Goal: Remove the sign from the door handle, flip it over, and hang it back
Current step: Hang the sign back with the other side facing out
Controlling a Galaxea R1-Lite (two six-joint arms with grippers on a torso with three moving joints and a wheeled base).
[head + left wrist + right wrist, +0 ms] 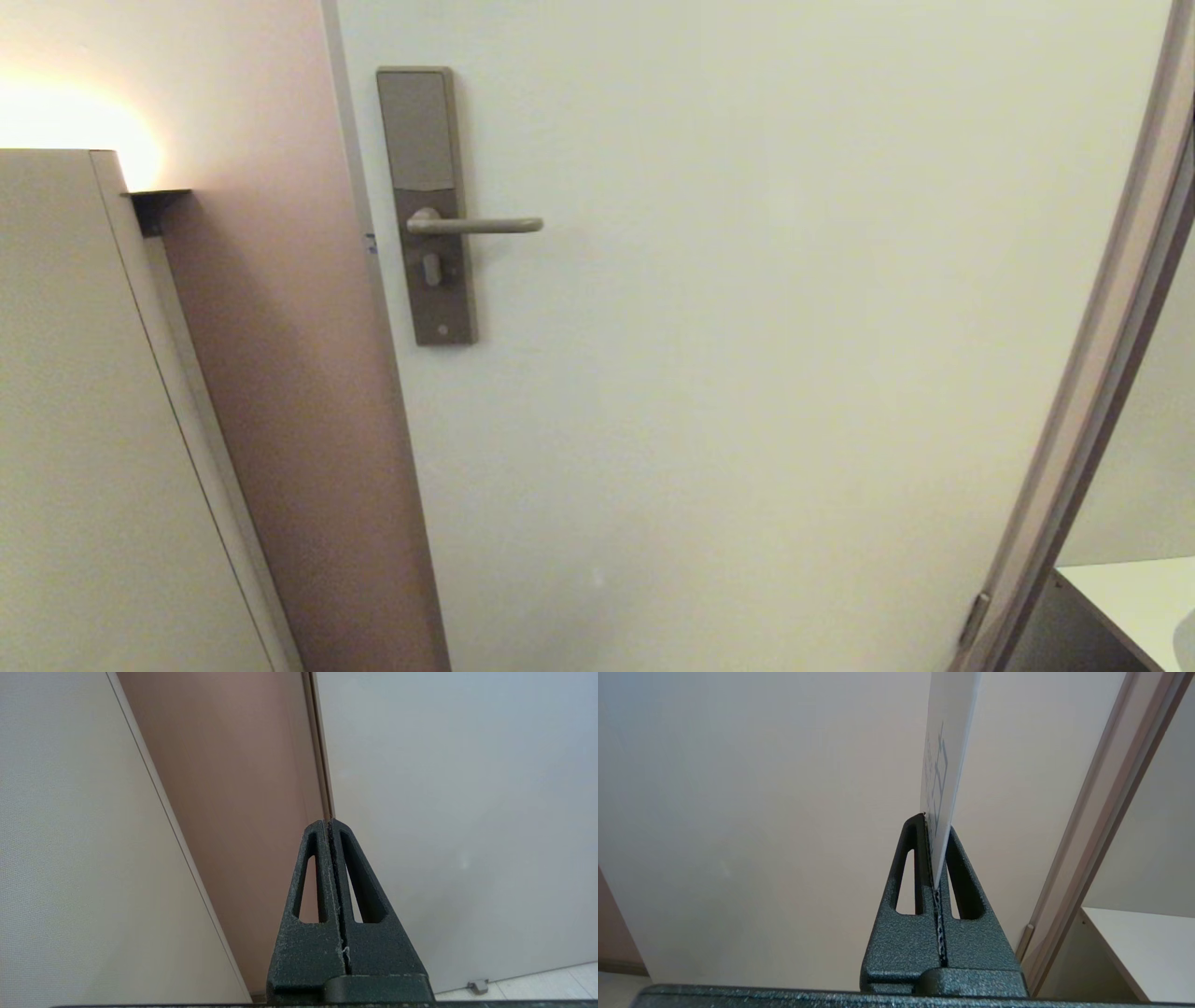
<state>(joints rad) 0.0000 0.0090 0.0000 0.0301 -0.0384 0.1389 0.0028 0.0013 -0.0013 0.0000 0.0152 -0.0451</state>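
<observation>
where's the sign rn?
Off the door handle, which is bare in the head view. The sign is clamped edge-on in the right gripper, right wrist view only.

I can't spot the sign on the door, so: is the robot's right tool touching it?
Touching. The right wrist view shows the right tool shut on the sign, its edge pinched between the fingers. In the head view, the door handle is bare.

Black textured end effector [332,823], slotted triangular fingers [906,868]
</observation>
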